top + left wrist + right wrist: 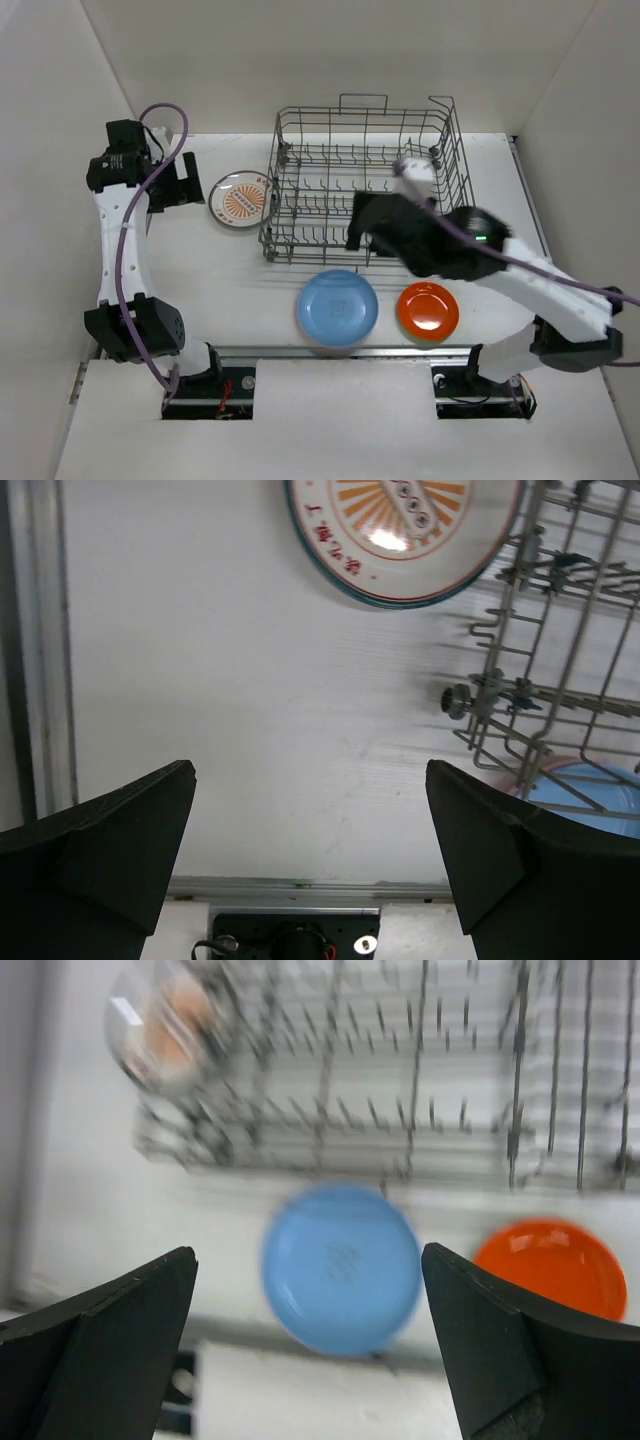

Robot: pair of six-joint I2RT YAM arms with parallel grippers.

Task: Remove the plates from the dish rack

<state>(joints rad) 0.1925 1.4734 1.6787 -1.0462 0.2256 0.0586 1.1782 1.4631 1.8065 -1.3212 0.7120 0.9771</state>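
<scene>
Right gripper [358, 222] open, empty, over rack's [300, 190] 6 o'clock edge. Left gripper [195, 180] open, empty. Blue plate [338, 307], orange plate [428, 309] on table [230, 280] at rack's 6; sunburst plate [241, 200] at its 9, beside left gripper.

The left arm [108, 240] and right arm [560, 305] have glossy white links joined by black motor housings. A purple cable [123, 262] runs along the left arm. A purple cable [540, 271] trails over the right arm, where a small green light [481, 238] glows. The jaws are matte black wedges in the lower corners of both wrist views.
</scene>
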